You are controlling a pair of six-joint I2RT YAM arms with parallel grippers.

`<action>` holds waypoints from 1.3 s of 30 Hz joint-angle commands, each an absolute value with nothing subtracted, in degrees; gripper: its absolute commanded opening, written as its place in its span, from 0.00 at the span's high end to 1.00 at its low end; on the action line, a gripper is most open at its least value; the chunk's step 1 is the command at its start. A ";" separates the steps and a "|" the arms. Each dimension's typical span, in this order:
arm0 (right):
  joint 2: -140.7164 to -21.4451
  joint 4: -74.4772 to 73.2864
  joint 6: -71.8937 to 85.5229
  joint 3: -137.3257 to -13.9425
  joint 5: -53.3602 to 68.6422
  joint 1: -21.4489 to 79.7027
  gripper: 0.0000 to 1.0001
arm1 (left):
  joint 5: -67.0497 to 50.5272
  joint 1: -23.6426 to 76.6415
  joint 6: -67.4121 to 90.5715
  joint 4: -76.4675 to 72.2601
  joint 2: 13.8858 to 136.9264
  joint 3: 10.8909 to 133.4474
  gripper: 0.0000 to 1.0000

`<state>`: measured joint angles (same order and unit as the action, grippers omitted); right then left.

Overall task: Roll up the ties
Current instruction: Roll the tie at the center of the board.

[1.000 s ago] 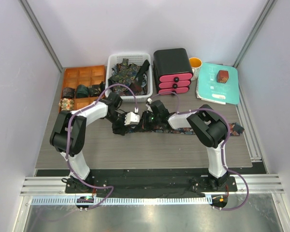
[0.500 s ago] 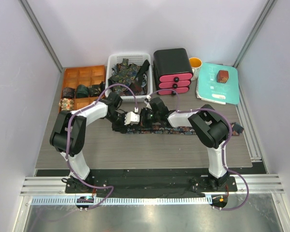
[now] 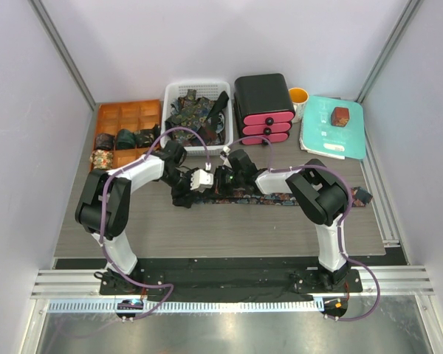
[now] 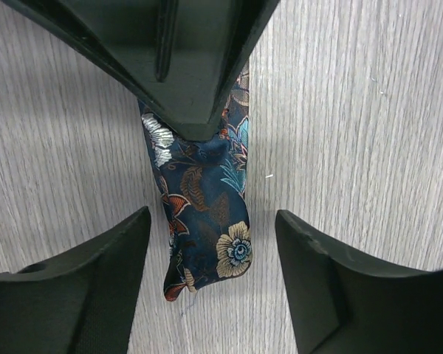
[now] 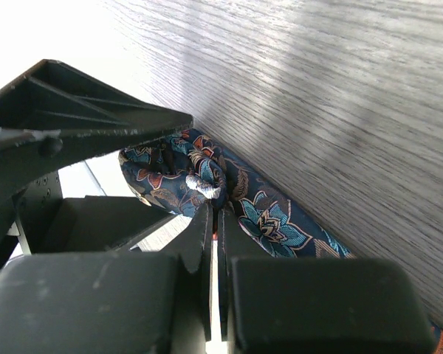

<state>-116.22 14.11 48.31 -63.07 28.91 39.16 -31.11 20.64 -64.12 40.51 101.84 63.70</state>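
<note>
Left wrist view: the left gripper [image 4: 212,225] stands wide open astride the floral tie [image 4: 203,188], gripping nothing; the right gripper [image 5: 213,214], shut, touches the tie.

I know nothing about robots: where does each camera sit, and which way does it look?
Top external: fixed above and behind, looking down on the table; left arm and right arm show whole, bases at the bottom.
Left wrist: on the left arm, looking straight down at the tie; its open left pincer frames the bottom.
Right wrist: on the right arm, looking low along the table; its shut right pincer fills the bottom.
Shared: both wrist views show the floral tie end and the other arm's pincer.
</note>
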 commanded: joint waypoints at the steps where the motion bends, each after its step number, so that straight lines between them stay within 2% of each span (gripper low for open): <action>1: -115.67 14.94 47.11 -63.72 28.56 39.20 0.99 | -32.96 21.00 -61.70 38.67 100.45 65.04 0.29; 3: -115.66 15.03 47.20 -63.63 28.65 39.20 0.99 | -32.70 21.53 -61.44 37.80 100.72 65.04 0.29; 6: -115.58 14.94 47.29 -63.63 28.65 39.20 0.99 | -32.17 21.97 -61.00 37.01 100.90 64.87 0.35; 7: -115.49 15.03 47.20 -63.55 28.74 39.20 0.99 | -31.65 22.06 -60.91 36.91 100.99 64.60 0.39; 9: -115.31 14.85 47.29 -64.07 28.83 39.20 0.99 | -31.03 22.06 -60.91 35.86 101.16 64.34 0.52; 11: -114.70 14.24 46.76 -64.60 29.27 39.11 0.94 | -30.33 22.15 -61.00 35.86 101.60 64.07 0.61; 12: -114.09 13.46 45.71 -65.21 29.35 38.76 0.90 | -30.24 22.06 -61.17 36.03 101.78 63.99 0.63; 13: -113.30 12.06 44.57 -65.21 29.44 38.50 0.81 | -30.32 22.15 -61.52 36.21 101.69 64.07 0.64; 17: -106.98 9.68 35.19 -62.32 30.85 34.64 0.61 | -30.23 22.15 -61.52 35.77 101.60 63.11 0.65; 23: -98.36 2.47 21.73 -58.10 34.45 26.90 0.48 | -30.32 22.06 -61.70 35.77 101.87 62.75 0.67; 27: -93.96 -1.93 3.58 -57.31 35.51 25.93 0.44 | -30.67 21.97 -62.05 36.65 102.39 63.28 0.67; 29: -92.20 -2.72 -1.47 -57.30 35.42 26.02 0.35 | -30.76 21.97 -62.22 37.09 102.39 63.54 0.67; 30: -92.20 -3.86 -3.84 -58.35 35.77 26.02 0.24 | -30.76 21.97 -62.14 37.18 102.57 63.72 0.67; 31: -92.28 -4.13 -6.30 -58.97 34.81 26.02 0.22 | -30.67 21.97 -62.23 37.18 102.57 63.72 0.68; 32: -92.72 -4.13 -6.41 -59.67 33.59 26.02 0.20 | -30.76 21.97 -62.40 37.35 102.66 63.63 0.68; 33: -92.72 -3.78 -6.68 -59.85 31.57 26.02 0.08 | -30.76 21.97 -62.40 37.35 102.66 63.63 0.67; 34: -92.72 -2.47 -5.20 -59.59 29.55 26.02 0.05 | -30.94 21.97 -62.23 37.44 102.66 63.81 0.68; 36: -92.20 3.47 -2.13 -58.11 22.99 25.84 0.00 | -31.02 22.06 -62.14 37.62 102.66 64.16 0.67; 39: -93.16 8.25 14.55 -60.18 23.81 22.86 0.00 | -30.85 21.97 -62.23 37.71 102.48 64.25 0.67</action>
<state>-93.78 -0.71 2.48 -57.74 28.58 25.89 -30.02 22.02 -61.89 36.91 102.17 63.33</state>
